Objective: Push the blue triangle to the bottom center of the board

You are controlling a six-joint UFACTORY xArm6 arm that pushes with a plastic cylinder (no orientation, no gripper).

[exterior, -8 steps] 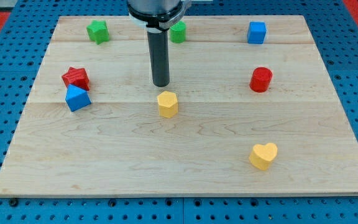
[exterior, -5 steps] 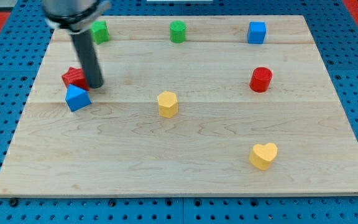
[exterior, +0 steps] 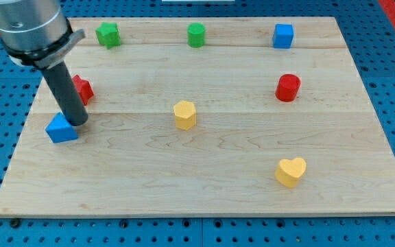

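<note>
The blue triangle (exterior: 61, 129) lies near the board's left edge, about halfway down. My tip (exterior: 77, 123) stands right against its upper right side, touching it. The rod rises up and to the left from there and hides part of the red star (exterior: 81, 89) just above the triangle.
A yellow hexagon (exterior: 184, 114) sits mid-board and a yellow heart (exterior: 291, 171) at the lower right. A red cylinder (exterior: 288, 87) is at the right. Along the top stand a green star (exterior: 107, 33), a green cylinder (exterior: 196, 33) and a blue cube (exterior: 283, 35). The wooden board (exterior: 204, 199) lies on a blue pegboard.
My tip swept from above the yellow hexagon to the left, then down past the red star. The blue triangle slid down and to the left.
</note>
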